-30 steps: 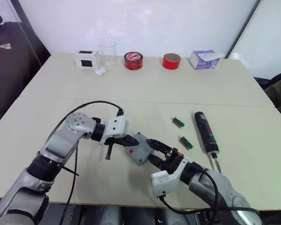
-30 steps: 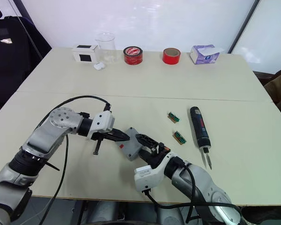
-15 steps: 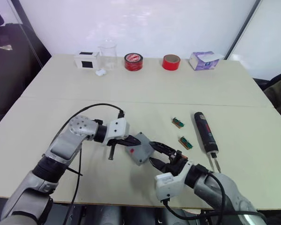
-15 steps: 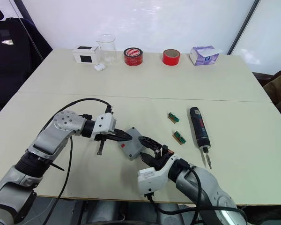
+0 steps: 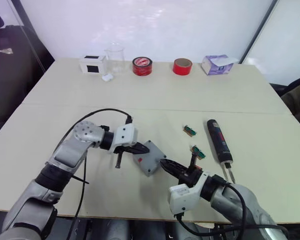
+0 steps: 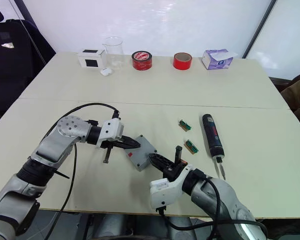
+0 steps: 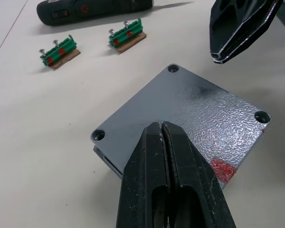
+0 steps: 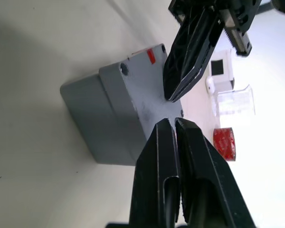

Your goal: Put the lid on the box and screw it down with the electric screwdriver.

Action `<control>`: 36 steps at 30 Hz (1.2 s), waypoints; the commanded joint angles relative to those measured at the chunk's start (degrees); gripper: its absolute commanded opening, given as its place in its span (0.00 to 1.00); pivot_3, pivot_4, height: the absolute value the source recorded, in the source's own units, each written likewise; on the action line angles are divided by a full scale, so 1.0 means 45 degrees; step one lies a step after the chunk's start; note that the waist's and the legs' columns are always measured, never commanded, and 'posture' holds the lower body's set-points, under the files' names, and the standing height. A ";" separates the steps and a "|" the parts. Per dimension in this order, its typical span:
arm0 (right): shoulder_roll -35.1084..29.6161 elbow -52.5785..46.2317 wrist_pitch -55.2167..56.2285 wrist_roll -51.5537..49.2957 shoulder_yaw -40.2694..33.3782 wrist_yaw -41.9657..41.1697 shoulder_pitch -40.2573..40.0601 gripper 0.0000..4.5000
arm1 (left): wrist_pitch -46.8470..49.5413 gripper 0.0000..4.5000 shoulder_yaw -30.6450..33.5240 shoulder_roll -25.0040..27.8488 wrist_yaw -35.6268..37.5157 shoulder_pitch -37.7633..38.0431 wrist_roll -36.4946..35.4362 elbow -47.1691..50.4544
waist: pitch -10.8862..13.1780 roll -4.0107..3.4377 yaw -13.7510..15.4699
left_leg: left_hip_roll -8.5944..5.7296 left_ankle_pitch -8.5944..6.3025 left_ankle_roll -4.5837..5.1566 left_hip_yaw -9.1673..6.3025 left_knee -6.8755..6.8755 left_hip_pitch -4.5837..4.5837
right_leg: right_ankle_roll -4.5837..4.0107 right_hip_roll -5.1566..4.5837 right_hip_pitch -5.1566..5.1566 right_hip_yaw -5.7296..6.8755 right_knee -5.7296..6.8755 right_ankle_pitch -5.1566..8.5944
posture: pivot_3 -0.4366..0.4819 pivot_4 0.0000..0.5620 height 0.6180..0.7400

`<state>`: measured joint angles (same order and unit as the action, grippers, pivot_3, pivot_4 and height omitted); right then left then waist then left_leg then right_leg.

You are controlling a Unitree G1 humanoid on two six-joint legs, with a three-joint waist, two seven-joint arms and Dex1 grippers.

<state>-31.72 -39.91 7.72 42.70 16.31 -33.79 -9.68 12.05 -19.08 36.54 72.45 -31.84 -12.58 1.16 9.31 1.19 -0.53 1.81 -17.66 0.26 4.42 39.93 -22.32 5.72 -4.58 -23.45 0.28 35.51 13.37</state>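
1. Lid (image 7: 190, 114) seated flat on box (image 5: 149, 159), corner holes showing w/ no screw heads seen; red mark at the 9 o'clock corner. Box near centre of surface (image 5: 165, 95), twisted diamond-wise to the robot.
2. Left jaws: clenched on nothing, tips pressing down on the lid face from approx 9 o'clock. Same spot as a sec ago, so still pinning the lid.
3. Right jaws: just changed. Spread wide around the box's 4 o'clock side a sec ago, now clenched to a single point, empty, tip just beside the box's 4 o'clock corner; touching or not, can't tell.
4. Box itself barely shifted over that sec, maybe a touch squarer under the lid.
5. Meaning, as a judgement: lid-placing part looks done, squaring-up nudge finished, right arm freeing itself for the tool.
6. Screwdriver (image 5: 219, 141) lying untouched at 3 o'clock of the box, well apart, bit end toward the robot. Two small green pieces (image 5: 190, 130) (image 5: 198, 152) between box and tool.
7. Next prob: right arm over to 3 o'clock, jaws reopened for the screwdriver body, w/o clipping the green pieces.
8. Risk: lid sliding off register if the left press lets go before the first screw bites.
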 commanded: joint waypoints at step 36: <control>-0.0463 0.1112 -0.0709 -0.3967 0.0314 -0.1672 0.0991 0.01 | 0.2099 0.00 0.1250 0.0487 0.0687 -0.0966 -0.0680 -0.0943 | 0.0040 0.0011 0.0032 | 0.0000 -0.0006 0.0010 0.0001 -0.0007 -0.0042 | 0.0000 -0.0017 -0.0046 -0.0004 -0.0015 0.0000 | 0.48 0.27 1.00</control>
<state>-34.20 -34.46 4.13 25.62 17.73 -41.93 -5.51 21.08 -12.83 38.83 74.99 -36.34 -15.07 -5.66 9.49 1.24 -0.39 1.81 -17.69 0.31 4.42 39.89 -22.51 5.72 -4.65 -23.65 0.26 35.44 13.37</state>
